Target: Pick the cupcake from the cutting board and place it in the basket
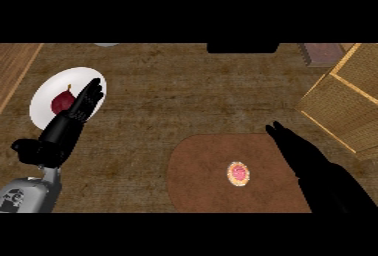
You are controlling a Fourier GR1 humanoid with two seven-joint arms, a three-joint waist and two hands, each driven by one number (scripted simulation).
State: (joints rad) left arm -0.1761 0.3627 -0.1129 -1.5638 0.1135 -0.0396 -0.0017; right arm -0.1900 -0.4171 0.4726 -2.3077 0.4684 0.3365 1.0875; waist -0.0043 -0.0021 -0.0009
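Surface: a brown counter (184, 90) with a coarse, mottled grain fills the view. A lighter wooden strip (15, 65) runs along the far left edge. At the top edge sit a dark block (242, 48) and a small reddish-brown box (322, 54); neither can be identified further. No brand, label or writing can be read anywhere.

Items: a round brown cutting board (199, 175) lies at lower centre. The cupcake (238, 173), pink on top with a pale rim, stands on the board, near its middle. The basket (343, 102), woven and tan, sits at the right edge, well apart from the cupcake. A white plate (52, 92) lies at upper left and carries 1 dark red fruit (63, 101).

Hands: the left hand (74, 117) extends over the plate with fingers straight and together, holding nothing. The right hand (303, 155) lies over the board's right side, just beside the cupcake, fingers stretched up and to the left and not closed on anything. The cupcake is apart from both hands.
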